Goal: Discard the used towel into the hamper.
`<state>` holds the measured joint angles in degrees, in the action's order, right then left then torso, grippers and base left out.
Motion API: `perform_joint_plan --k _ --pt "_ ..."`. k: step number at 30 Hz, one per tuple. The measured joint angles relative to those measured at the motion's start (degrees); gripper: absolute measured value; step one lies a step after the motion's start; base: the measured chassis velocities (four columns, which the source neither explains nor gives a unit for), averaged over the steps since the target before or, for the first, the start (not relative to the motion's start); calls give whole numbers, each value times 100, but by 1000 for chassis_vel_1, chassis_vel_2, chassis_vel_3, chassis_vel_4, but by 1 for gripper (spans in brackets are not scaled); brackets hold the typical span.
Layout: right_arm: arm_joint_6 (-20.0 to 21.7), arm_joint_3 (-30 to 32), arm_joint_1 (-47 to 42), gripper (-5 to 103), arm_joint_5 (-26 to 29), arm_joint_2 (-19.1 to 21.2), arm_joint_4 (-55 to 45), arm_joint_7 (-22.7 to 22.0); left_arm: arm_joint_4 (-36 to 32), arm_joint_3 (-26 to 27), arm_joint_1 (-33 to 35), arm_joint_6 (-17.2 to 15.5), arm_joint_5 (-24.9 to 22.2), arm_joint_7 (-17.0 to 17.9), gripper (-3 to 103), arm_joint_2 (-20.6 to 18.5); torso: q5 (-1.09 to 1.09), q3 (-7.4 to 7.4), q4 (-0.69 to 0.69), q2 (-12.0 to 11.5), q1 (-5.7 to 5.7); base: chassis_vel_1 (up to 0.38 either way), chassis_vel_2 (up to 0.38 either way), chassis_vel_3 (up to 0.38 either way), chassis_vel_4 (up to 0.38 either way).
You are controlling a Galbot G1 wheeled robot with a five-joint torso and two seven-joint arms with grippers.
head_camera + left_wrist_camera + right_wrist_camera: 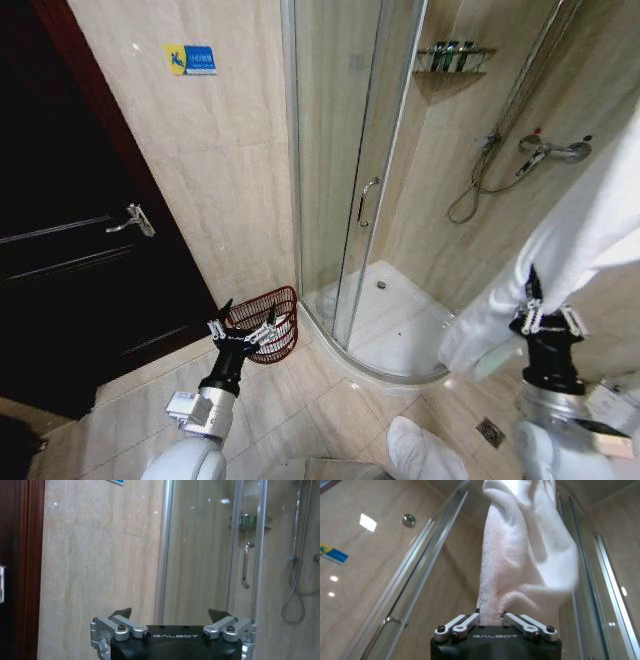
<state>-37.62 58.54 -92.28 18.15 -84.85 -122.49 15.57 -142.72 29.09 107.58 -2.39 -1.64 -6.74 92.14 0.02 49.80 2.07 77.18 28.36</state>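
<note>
The towel is white and hangs in a long drape at the right, its top running past the view's edge. My right gripper is shut on a lower fold of it. In the right wrist view the pads pinch the towel at my right gripper. The hamper, a small dark reddish-brown wire basket, stands on the floor against the tiled wall beside the shower glass. My left gripper is open just in front of its rim and holds nothing. The left wrist view has my left gripper spread wide, facing the wall.
A dark door with a metal handle fills the left side. The curved glass shower enclosure, its white tray and hose lie right of the hamper. A floor drain sits in the tiles near my right arm.
</note>
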Motion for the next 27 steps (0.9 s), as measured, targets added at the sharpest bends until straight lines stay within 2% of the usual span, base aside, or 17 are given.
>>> perform_joint_plan --k 8,13,17,20,24,27 --pt "-77 -18 -44 7 30 5 28 -79 0 0 0 0 0 0 100 0 -1 0 0 0 0 0 0 0 0" --pt "-160 43 -25 7 -126 -9 -365 -179 0 0 0 0 0 0 100 0 0 0 0 0 0 0 0 0 0" --pt "-172 226 124 7 -335 137 -956 -383 0 0 0 0 0 0 100 0 -2 0 1 0 0 0 0 0 0" --pt "73 337 279 7 -341 389 -1498 -633 0 0 0 0 0 0 100 0 -4 0 1 0 0 0 0 0 0" --pt "143 353 293 7 -336 475 -1618 -658 0 0 0 0 0 0 100 0 1 0 1 0 0 0 0 0 0" --pt "172 349 303 7 -324 510 -1756 -669 0 0 0 0 0 0 100 0 -4 0 0 0 0 0 0 0 0"
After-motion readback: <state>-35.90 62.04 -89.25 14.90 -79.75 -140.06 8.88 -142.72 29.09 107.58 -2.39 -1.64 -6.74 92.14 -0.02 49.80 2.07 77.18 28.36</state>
